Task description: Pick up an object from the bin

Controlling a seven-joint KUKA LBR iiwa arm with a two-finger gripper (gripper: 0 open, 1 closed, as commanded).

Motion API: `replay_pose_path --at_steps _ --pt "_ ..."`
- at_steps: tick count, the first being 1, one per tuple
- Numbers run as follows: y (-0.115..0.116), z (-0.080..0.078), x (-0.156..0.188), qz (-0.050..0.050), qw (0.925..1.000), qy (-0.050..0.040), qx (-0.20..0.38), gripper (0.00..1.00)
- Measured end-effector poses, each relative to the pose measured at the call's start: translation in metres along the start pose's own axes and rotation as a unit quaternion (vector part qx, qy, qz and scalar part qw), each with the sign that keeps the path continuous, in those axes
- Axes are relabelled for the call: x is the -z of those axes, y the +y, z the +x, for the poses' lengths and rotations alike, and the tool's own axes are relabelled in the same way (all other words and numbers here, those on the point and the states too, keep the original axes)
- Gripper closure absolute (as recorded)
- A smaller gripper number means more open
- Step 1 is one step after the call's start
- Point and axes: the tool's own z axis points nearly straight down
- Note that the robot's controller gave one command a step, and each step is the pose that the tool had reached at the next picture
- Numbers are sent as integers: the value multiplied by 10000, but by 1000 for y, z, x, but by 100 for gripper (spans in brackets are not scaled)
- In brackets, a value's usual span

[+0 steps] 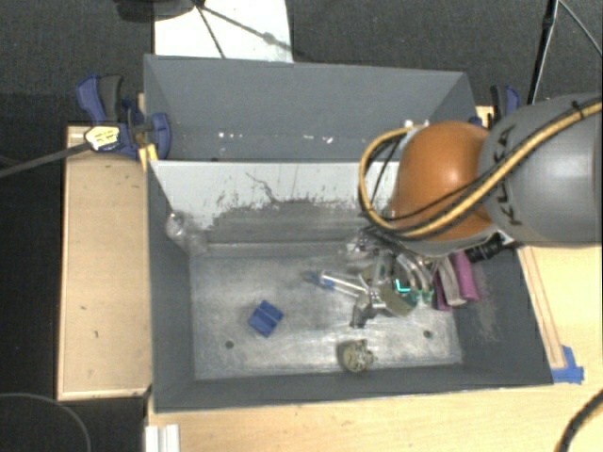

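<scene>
One gripper (372,304) hangs low in the right half of the grey metal bin (171,347), and whether it's open or closed, I can't tell. The nearest candidate looks to be a slim clear-and-blue plastic stick (332,282) just off the gripper's left side, with its long axis running toward the bin's left wall. Close by, a round drab lump (354,356) sits against the front wall. Further left lies a small blue block (266,318), and a purple piece (462,278) hugs the right wall.

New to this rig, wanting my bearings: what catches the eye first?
The arm's orange wrist cover looms over the right of the bin, the end effector low beneath it. A blue block lies alone left of centre, a round dull lump near the front wall.
</scene>
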Motion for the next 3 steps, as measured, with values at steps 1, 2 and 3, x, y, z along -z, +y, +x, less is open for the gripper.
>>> replay_pose_path --at_steps 1,2,3 --pt "-44 -33 -66 -6 10000 -51 8 0" --pt "-42 -37 -60 -11 9999 -113 8 100" --pt "-38 -30 74 7 9997 -73 236 100"
